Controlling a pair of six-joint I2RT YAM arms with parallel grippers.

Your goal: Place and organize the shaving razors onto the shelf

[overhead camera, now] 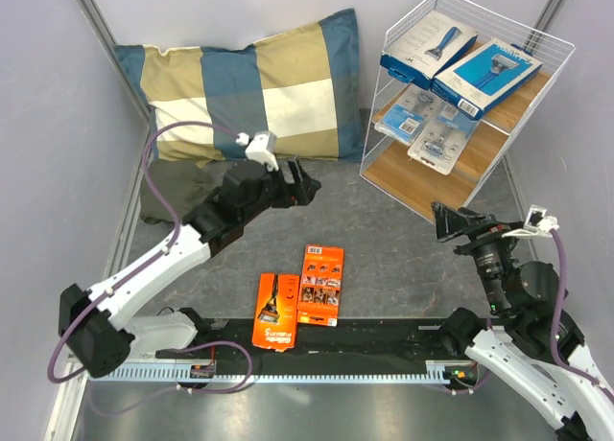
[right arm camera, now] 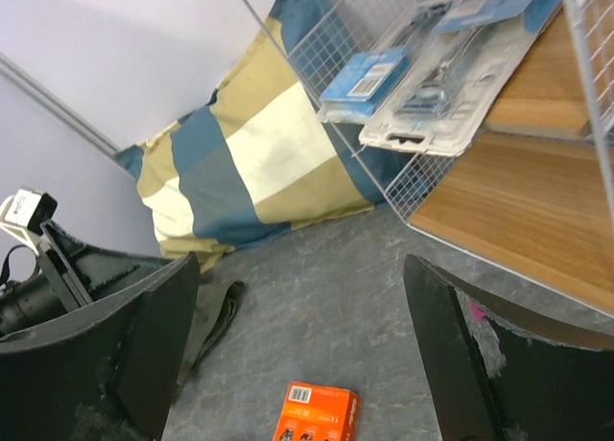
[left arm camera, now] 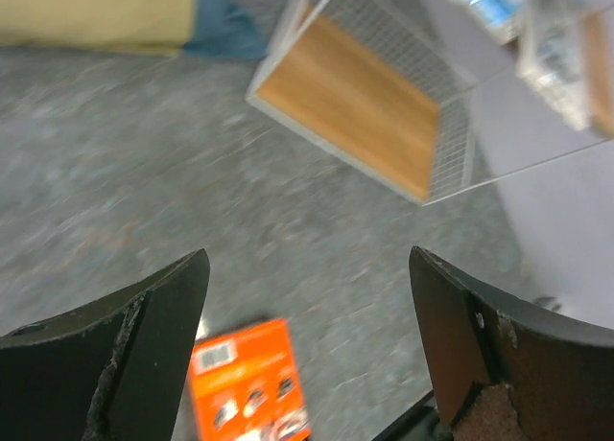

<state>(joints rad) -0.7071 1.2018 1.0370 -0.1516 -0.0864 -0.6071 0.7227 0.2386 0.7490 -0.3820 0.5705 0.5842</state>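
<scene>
We see the shelf (overhead camera: 422,177) at 1 o'clock, two blue boxes (overhead camera: 429,45) on its top board and two blister packs (overhead camera: 407,112) on the middle one. Two orange cards (overhead camera: 320,285) lie side by side on the tabletop (overhead camera: 384,259) at 6 o'clock. Our left jaws hang wide open near the pillow (overhead camera: 259,86). Our right jaws gape wide at the shelf's 6 o'clock side.

Far left, the pillow (overhead camera: 254,86) is checked blue, tan and cream. The shelf (overhead camera: 422,177) is white wire with light-brown boards and holds two blue boxes (overhead camera: 428,46) (overhead camera: 486,75). Near, two orange cards (overhead camera: 275,310) (overhead camera: 321,285) lie on the mottled grey table (overhead camera: 384,240).
</scene>
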